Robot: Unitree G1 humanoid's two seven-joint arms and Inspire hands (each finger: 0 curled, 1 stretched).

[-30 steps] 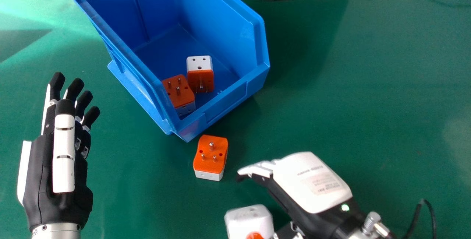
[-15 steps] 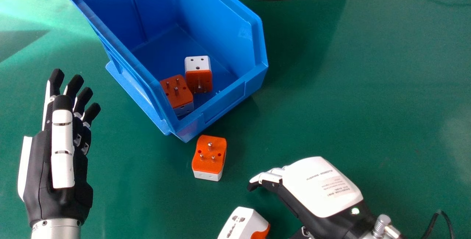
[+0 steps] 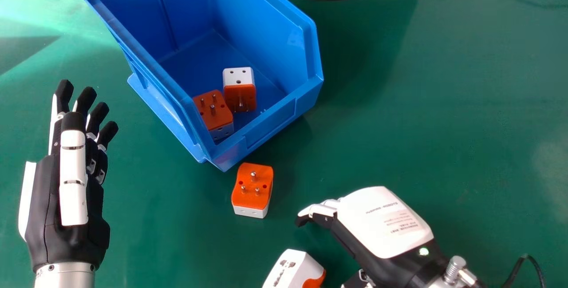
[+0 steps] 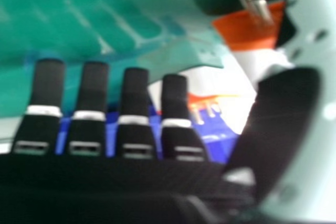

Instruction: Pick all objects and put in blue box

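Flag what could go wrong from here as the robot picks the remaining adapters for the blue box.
The right hand is close to the white adapter at the head view's bottom edge; a misjudged grasp might nudge it away. The orange-topped adapter stands just outside the blue box, so a low carry could knock it. Inside, the pair of adapters sits near the front wall, so a drop there may land on them.

On green table [image 3: 421, 101]: blue box [image 3: 270, 121], prongs-up adapter [image 3: 252, 188], second adapter [image 3: 290, 270].
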